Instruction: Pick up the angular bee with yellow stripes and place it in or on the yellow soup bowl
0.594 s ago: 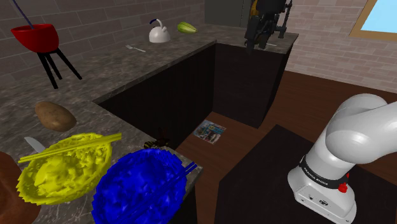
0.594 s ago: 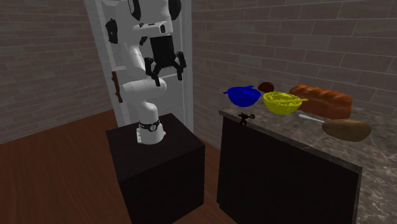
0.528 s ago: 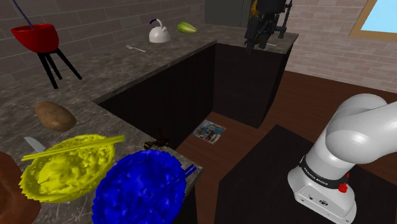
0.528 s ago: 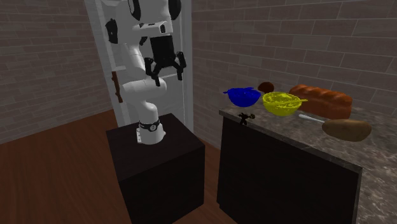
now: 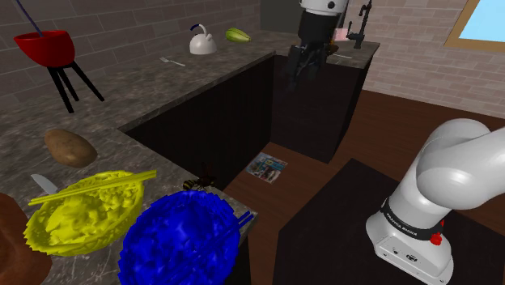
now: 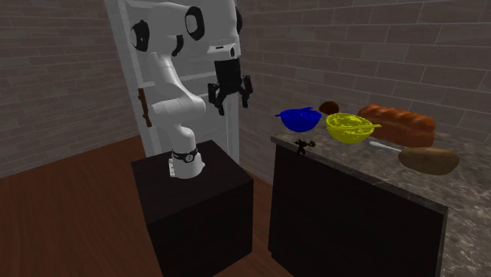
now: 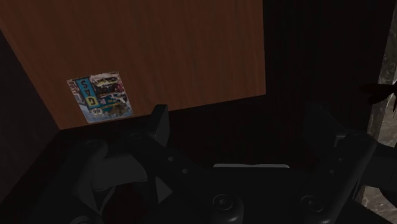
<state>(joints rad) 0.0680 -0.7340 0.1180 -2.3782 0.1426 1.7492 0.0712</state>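
A spiky blue bowl sits at the corner of a mottled grey countertop, with a brown potato farther back. A red bowl stands on black legs. A white kettle and a pale green object stand near the brick wall; 1 magazine lies on the wooden floor.

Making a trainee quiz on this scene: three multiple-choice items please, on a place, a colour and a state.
1. Where is the bee? A on the counter edge; B in a drawer; C on a chair.
2. The bowl nearest it is: A red; B blue; C yellow.
3. The hand is: A open, empty; B shut on the bee; C shut on a spoon.
Answers: A, it sits at the counter's corner; B, the blue bowl is beside it; A, its fingers stand apart with nothing between.
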